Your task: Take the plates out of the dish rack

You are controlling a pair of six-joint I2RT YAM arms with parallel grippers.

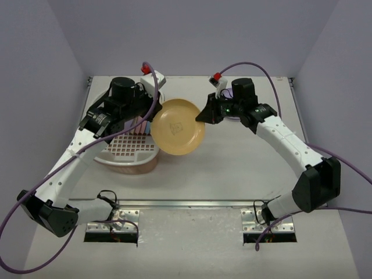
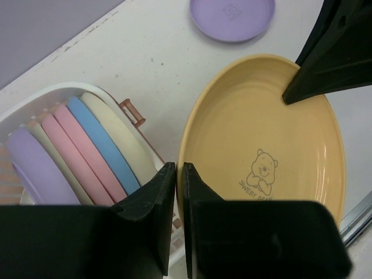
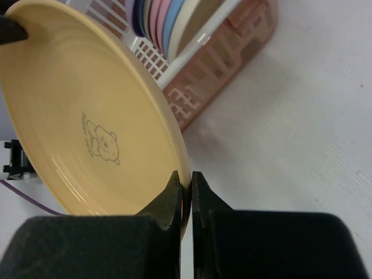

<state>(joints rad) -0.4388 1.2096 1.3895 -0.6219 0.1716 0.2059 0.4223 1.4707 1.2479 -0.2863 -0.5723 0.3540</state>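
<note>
A yellow plate with a bear print hangs in the air between both arms, right of the dish rack. My left gripper is shut on its left rim; the plate fills the right half of that view. My right gripper is shut on the opposite rim of the plate. The rack holds several plates on edge: lavender, pink, blue and cream. A lavender plate lies flat on the table beyond.
The rack's pink side wall stands close behind the yellow plate. The right arm's finger shows at the plate's far rim. Purple cables loop round both arms. Grey walls close in the white table on three sides.
</note>
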